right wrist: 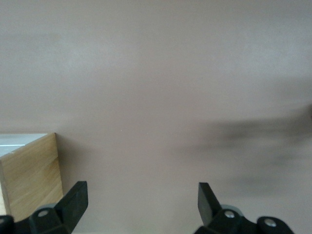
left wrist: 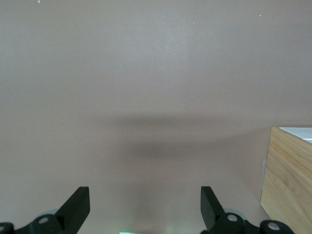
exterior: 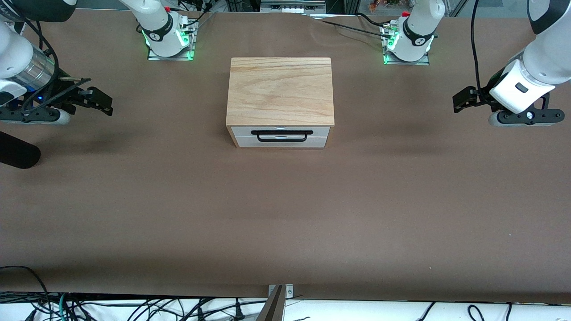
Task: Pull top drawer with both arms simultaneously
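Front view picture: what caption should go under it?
Two open grippers, left and right, wait at the table's ends, cabinet between, top drawer shut.

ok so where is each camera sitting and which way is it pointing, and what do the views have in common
Front view: high across the table, facing the robots; shows the closed cabinet, its top drawer, both arms, the left gripper and right gripper.
Left wrist view: on the left arm's wrist, looking down at the table; its open fingers show.
Right wrist view: on the right arm's wrist, looking at the table; its open fingers show.
Shared: both wrist views catch a wooden cabinet side.
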